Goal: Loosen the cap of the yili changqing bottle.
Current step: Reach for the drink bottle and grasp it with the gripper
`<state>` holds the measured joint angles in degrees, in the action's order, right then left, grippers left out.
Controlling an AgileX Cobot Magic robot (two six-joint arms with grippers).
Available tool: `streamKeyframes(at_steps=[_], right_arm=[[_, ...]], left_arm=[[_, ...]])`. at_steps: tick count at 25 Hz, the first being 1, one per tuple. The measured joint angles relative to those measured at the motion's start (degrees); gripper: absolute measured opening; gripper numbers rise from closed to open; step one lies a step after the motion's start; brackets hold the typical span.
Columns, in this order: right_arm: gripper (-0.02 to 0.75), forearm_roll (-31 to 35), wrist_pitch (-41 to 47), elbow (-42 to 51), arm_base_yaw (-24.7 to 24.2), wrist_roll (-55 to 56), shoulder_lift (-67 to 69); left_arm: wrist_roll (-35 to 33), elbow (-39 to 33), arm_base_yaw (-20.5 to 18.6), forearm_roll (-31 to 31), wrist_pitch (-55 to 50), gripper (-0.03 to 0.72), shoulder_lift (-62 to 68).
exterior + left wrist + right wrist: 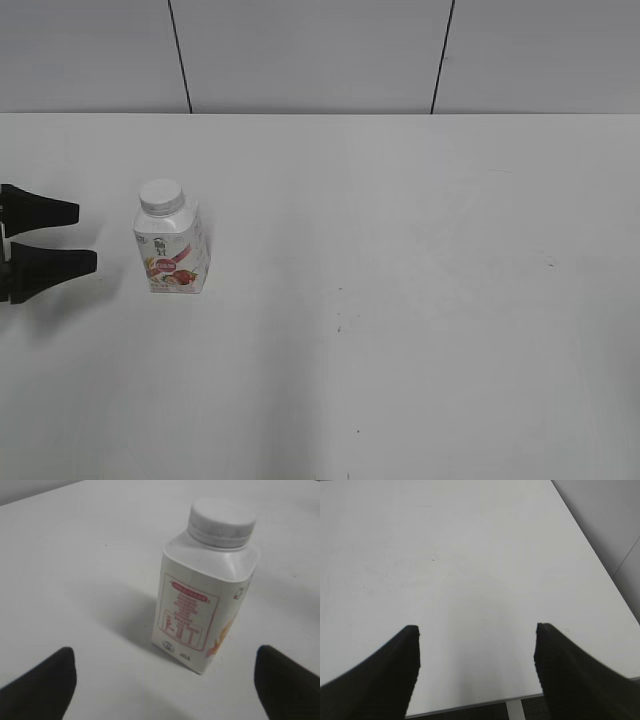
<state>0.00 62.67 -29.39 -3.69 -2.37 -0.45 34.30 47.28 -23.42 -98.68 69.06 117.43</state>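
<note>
The left gripper (82, 237) is poking in from the left edge of the exterior view, and only its two black fingers are showing; the rest of the arm is cut off. In the left wrist view just the two dark fingertips (42, 687) are peeking up from the bottom corners. They are standing wide apart, so this gripper is open and holding nothing.

The right gripper (476, 647) is not showing in the exterior view at all. In the right wrist view its two black fingers are spread apart over a bare part of the white table (470, 555), close to the table's edge. It is open too and gripping nothing.

The yili changqing bottle (172, 248) is standing upright on the table on the left side, just to the right of the left gripper's fingers and not touching them. In the left wrist view the bottle (202, 610) is sitting between the two fingertips but farther out in front. The small print on its label is too blurry to read.

The cap (161, 196) is sitting on top of the bottle. The bottle is white and not see-through, so what is inside is hidden.
</note>
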Motion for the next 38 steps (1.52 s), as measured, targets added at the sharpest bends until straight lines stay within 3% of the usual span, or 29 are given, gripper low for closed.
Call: streamKeyframes(at_steps=[15,38], right_arm=[[0.563,0.0,0.0,0.0,0.0,0.0,0.0],[0.563,0.0,0.0,0.0,0.0,0.0,0.0]], left_arm=[[5.1,17.1,10.7,-4.9,0.7,0.647,12.9],[2.9,17.7,16.6,-2.3,0.3,0.596,16.0]])
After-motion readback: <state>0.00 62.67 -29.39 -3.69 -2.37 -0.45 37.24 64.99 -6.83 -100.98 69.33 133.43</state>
